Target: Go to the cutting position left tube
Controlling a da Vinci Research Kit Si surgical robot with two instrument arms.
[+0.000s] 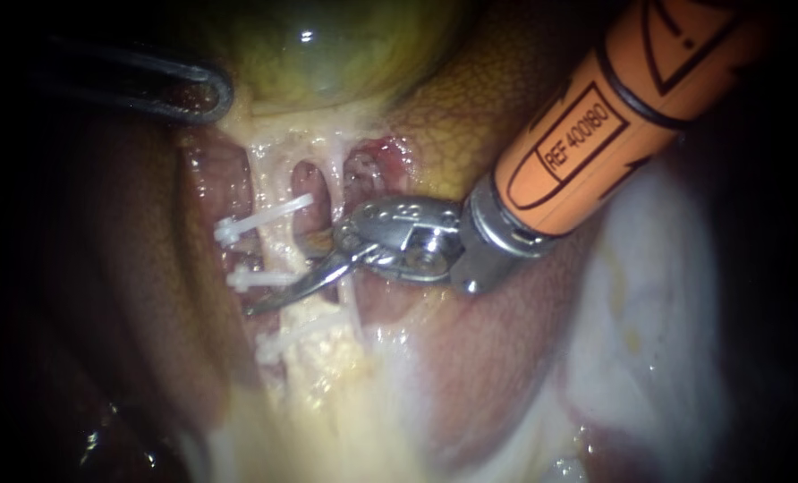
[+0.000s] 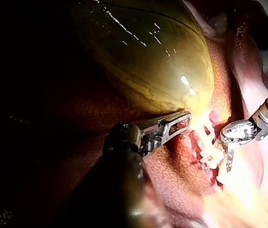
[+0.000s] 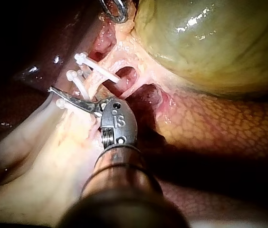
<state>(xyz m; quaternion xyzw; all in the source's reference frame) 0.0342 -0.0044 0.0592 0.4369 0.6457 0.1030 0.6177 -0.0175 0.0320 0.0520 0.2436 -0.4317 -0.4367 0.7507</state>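
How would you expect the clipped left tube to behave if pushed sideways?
Likely floppy: the left tube is a thin pale strand below the gallbladder. Probably slippery, since it looks wet. The clips may stiffen it slightly.

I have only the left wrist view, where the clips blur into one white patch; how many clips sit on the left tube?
Observer: The endoscope view shows three across the left tube: an upper clip, a middle clip and a lower clip.
Operator: Thank you; where does my right instrument cross it?
Observer: The right instrument crosses the tube between the middle and lower clips.
Operator: Does its tip reach the far side?
Observer: Yes; the right wrist view shows the tip past the tube's far edge.
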